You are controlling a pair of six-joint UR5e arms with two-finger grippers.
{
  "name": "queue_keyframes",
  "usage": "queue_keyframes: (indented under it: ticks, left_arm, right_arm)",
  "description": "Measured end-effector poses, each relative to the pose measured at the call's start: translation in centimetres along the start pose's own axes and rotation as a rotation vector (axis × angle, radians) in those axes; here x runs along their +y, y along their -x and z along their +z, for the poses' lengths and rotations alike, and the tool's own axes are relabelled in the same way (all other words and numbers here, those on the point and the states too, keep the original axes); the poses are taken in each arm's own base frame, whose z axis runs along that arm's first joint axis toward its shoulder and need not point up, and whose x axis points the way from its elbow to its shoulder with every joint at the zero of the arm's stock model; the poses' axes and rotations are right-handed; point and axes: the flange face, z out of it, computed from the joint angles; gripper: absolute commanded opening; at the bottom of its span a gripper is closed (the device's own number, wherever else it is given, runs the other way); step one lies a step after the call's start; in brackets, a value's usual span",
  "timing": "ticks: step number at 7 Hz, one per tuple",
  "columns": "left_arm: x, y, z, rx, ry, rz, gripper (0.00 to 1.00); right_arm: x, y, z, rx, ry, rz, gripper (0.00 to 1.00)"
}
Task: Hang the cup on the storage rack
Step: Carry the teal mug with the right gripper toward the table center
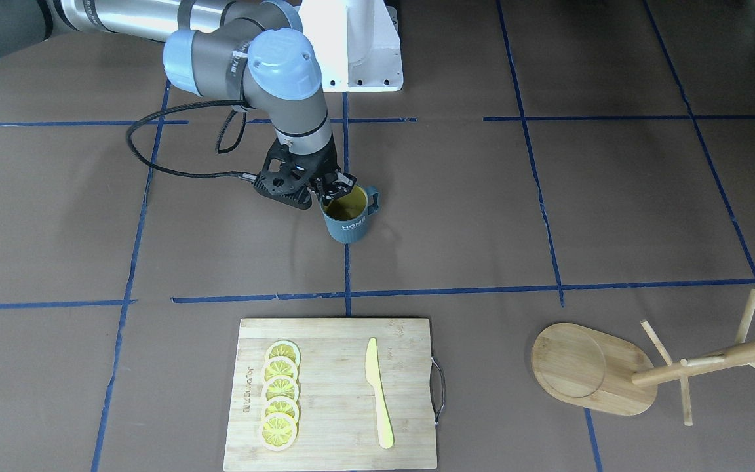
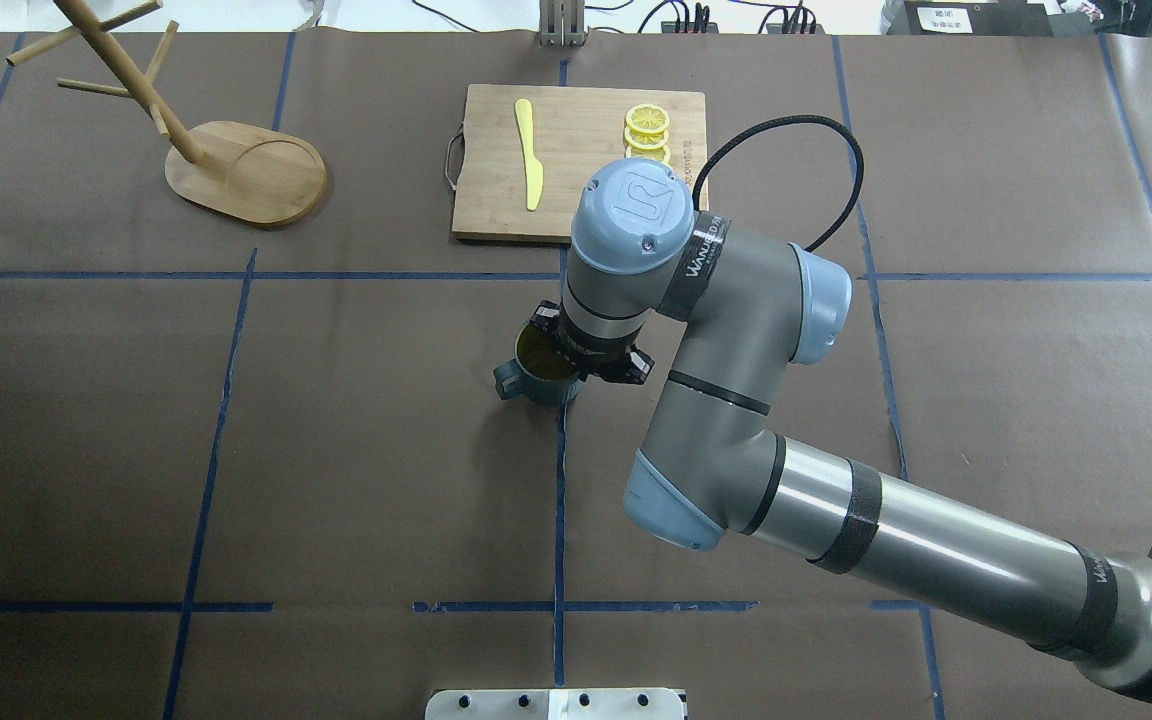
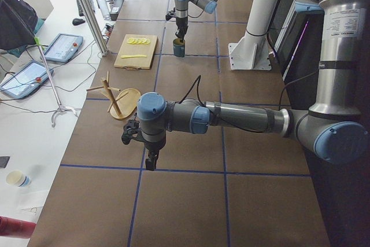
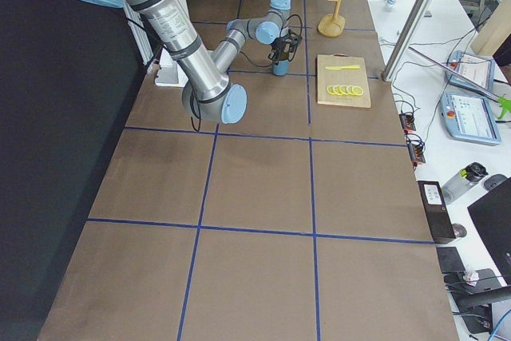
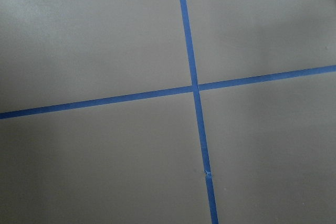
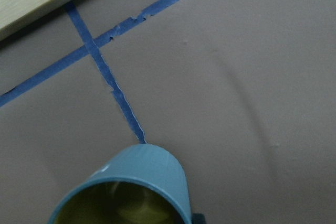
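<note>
Fingers of the right gripper are pinching the rim of the dark blue-grey cup, one inside its yellow hollow, likely leaving the loop handle free for a peg. The cup is held just above the table near its middle, well apart from the light bamboo mug-tree rack, white "HOME" lettering showing. Left gripper is hanging over the table past the rack; its fingers' state I cannot tell.

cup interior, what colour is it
Yellow inside the cup, seen best in the exterior front-facing view.

Cutting board, lemon slices, knife
</note>
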Motion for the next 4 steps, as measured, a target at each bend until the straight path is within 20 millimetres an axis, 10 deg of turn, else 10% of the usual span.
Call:
queue_keyframes:
  ticks: [2,3,4]
  left_arm:
    - [0.01,0.02,0.07,0.001,0.001,-0.001,1.0]
    - [0.01,0.03,0.08,0.0,0.002,-0.001,1.0]
    - [0.03,0.09,0.16,0.001,0.003,-0.002,1.0]
  right_arm:
    - [0.22,-0.11,-0.13,0.01,0.003,0.037,0.05]
    - [0.28,-0.23,-0.2,0.017,0.001,0.043,0.23]
    - [0.26,-0.37,-0.2,0.025,-0.003,0.047,0.76]
